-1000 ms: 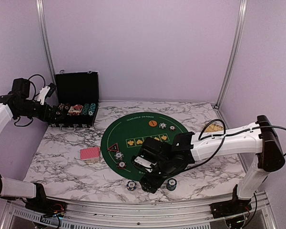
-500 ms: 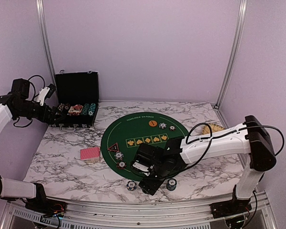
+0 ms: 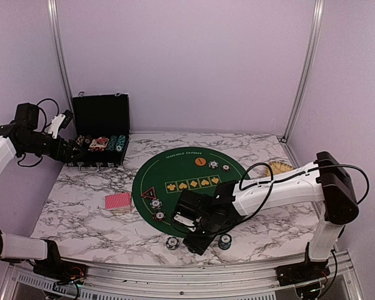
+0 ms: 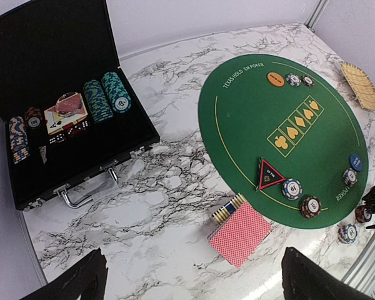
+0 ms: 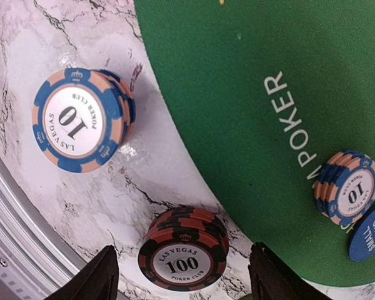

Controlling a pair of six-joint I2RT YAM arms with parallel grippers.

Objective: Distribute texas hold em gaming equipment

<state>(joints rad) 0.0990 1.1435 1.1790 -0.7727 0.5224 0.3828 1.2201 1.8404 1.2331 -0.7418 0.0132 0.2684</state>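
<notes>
My right gripper (image 3: 197,240) (image 5: 184,273) is open and low over the marble at the front edge. Its fingers stand either side of a black-and-red 100 chip stack (image 5: 183,250) (image 4: 362,214) without touching it. A blue 10 stack (image 5: 78,119) (image 3: 172,242) sits on the marble beside it. Another 10 stack (image 5: 350,187) and the blue button disc (image 5: 372,231) lie on the green mat (image 3: 187,175). The red-backed cards (image 3: 117,201) (image 4: 240,232) lie left of the mat. The triangle (image 4: 270,174) and orange disc (image 4: 275,79) are on the mat. My left gripper (image 3: 61,149) (image 4: 194,281) is open and empty.
The open black case (image 3: 100,134) (image 4: 50,75) at the back left holds more chips, cards and dice. A tan slatted object (image 3: 280,166) lies right of the mat. Another chip stack (image 3: 224,241) sits right of my right gripper. The table's front rail (image 5: 25,250) is close by.
The right gripper has come down a little at the front edge. The left arm has not moved.
</notes>
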